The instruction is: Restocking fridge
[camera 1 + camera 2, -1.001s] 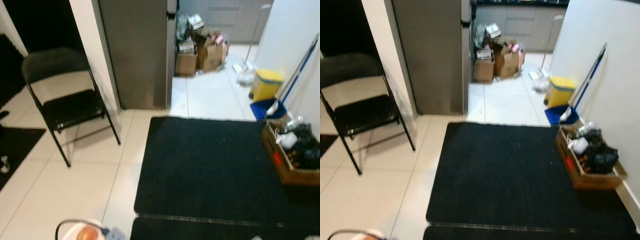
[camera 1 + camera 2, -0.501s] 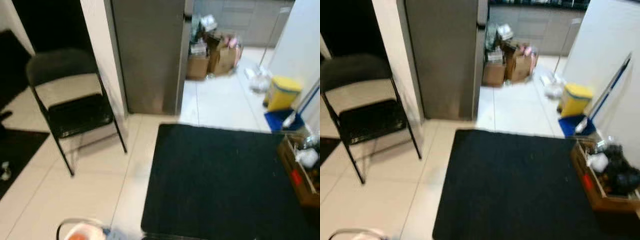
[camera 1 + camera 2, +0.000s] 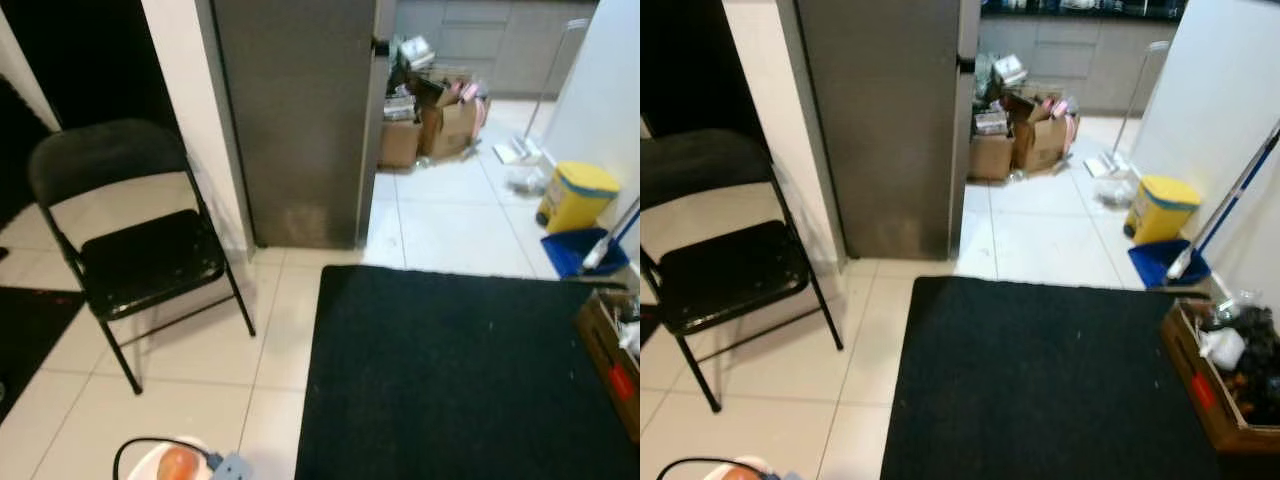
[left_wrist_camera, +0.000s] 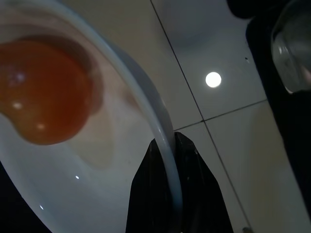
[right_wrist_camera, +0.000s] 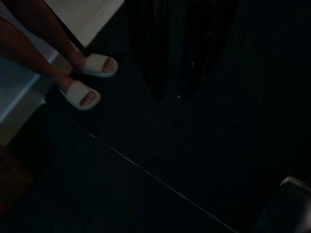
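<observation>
A white bowl point(image 4: 73, 189) held one orange-red rounded fruit point(image 4: 43, 92), resting against its inner wall. The bowl's thin rim was pinched between the left claw point(image 4: 167, 145) fingers. A tall grey fridge point(image 3: 295, 110) stood upright, door shut.

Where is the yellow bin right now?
The yellow bin stands on the white tiled floor at the far right of the eye views, just beyond the blue dustpan and across from the cardboard boxes.

The left end effector point(image 4: 167, 160) is held low, its two black fingers point(image 4: 189, 194) pinched on a thin white rim between them. The right end effector point(image 5: 177, 73) is pointed downward — its fingers lost in shade.
</observation>
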You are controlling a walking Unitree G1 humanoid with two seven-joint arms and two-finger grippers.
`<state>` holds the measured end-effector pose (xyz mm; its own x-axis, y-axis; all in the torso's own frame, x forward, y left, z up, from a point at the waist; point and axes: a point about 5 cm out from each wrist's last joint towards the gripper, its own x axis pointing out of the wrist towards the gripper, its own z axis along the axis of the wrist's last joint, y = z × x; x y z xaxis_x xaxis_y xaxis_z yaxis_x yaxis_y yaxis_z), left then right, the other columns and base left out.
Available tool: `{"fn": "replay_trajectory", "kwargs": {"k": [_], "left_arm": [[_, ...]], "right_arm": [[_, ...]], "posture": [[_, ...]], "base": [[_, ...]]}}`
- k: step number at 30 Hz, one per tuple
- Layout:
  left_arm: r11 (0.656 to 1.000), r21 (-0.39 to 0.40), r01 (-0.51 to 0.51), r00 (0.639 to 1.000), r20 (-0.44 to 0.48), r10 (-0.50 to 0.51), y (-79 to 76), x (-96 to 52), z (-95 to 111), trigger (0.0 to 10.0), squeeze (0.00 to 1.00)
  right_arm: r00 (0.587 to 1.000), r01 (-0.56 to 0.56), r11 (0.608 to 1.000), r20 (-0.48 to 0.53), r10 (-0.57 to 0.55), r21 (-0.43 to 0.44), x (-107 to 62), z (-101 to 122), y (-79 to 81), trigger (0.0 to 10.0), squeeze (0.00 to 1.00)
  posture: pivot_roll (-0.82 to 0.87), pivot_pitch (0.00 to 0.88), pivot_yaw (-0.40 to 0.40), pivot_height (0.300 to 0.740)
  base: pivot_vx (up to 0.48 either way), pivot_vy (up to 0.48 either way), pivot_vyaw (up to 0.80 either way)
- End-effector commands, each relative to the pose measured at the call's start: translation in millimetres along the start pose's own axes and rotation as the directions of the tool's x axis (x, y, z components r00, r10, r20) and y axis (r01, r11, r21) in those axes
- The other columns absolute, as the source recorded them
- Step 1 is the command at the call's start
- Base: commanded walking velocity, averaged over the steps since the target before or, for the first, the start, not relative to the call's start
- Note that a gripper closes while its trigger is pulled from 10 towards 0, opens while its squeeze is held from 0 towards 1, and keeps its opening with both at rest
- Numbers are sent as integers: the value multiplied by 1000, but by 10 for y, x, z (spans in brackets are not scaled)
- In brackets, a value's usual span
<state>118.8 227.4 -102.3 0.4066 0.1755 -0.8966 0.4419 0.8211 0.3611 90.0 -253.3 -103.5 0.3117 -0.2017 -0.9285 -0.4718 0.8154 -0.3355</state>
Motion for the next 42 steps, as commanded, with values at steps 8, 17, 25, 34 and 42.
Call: {"fn": "replay_trajectory", "kwargs": {"k": [8,17,25,34,42], "left_arm": [[1000,22,-15,1000,27,15,51,10,79,10000,0],[1000,24,-14,1000,26,14,47,8,66,10000,0],[1000,21,-9,1000,24,8,20,7,66,10000,0],[1000,22,-9,1000,25,9,23,8,70,10000,0],[1000,20,-7,1000,23,7,17,6,58,10000,0]], "right_arm": [[1000,19,1000,-2,-19,-3,-9,-50,-66,10000,0],[1000,16,1000,-12,-16,1,-12,-79,-54,10000,0],[1000,25,999,-10,-24,26,-16,-99,-47,10000,0],[1000,15,1000,-3,-15,17,-16,-95,-30,10000,0],[1000,12,1000,-2,-12,17,-16,-93,-18,10000,0]], "posture": [[-20,0,8,740],[-22,0,7,740],[-24,0,8,740],[-24,0,9,740],[-23,0,10,740]], "base": [[339,0,0],[341,0,-267],[340,0,-633],[341,0,0],[343,0,0]]}}
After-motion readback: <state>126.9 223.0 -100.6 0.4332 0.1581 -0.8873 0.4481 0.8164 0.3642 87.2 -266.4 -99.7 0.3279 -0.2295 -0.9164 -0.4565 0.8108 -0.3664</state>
